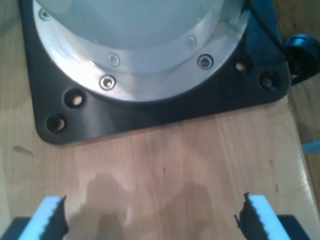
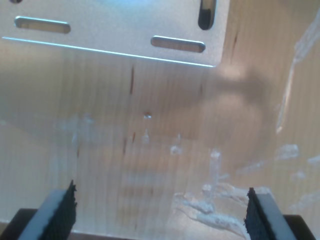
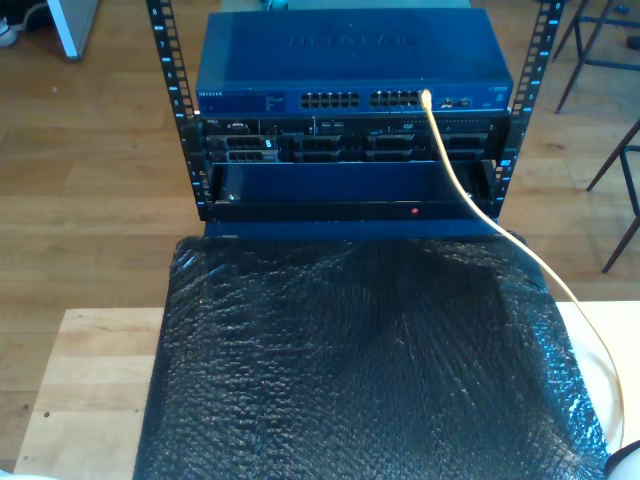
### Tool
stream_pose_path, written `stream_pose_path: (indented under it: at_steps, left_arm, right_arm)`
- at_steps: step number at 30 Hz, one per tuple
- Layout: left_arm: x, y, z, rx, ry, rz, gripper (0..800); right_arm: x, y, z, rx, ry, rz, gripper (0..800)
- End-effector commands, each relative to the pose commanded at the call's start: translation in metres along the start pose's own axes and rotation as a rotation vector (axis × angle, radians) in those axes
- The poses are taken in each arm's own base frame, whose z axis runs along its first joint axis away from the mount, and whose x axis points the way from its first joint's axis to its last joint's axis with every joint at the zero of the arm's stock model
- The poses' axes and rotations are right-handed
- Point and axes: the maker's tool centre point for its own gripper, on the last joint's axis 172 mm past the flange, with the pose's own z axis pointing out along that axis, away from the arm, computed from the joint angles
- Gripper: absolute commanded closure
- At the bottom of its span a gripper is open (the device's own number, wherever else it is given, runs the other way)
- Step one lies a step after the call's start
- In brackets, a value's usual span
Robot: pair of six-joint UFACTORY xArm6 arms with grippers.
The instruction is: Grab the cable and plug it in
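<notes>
Fingers (image 1: 50, 216) of my first gripper (image 1: 150, 220) and second gripper (image 2: 160, 215) spread wide, holding nothing. The cable (image 3: 480, 210) sits plugged into the blue switch (image 3: 350, 60), trailing toward the exterior view's right.

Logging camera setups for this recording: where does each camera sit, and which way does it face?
First wrist view: on my first gripper, looking down at wooden table and a black arm base; both fingertips show, apart.
Second wrist view: on my second gripper, looking down at wood and a metal plate; fingertips apart.
Exterior view: high, facing the switch, cable and black sheet.
Both wrist views share pale wood.
</notes>
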Motion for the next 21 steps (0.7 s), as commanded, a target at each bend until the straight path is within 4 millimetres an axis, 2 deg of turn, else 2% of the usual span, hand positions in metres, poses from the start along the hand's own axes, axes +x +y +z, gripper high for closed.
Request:
stream_pose_path:
  at_steps: [8,21]
  left_arm:
    - [0.000,0.000,0.000,0.000,0.002,0.000,0]
    - [0.000,0.000,0.000,0.000,0.000,-0.002,0]
  right_arm:
    - [-0.006,-0.002,0.012,-0.005,-0.054,0.018,0]
    - [-0.010,-0.002,0.010,-0.005,-0.072,0.020,0]
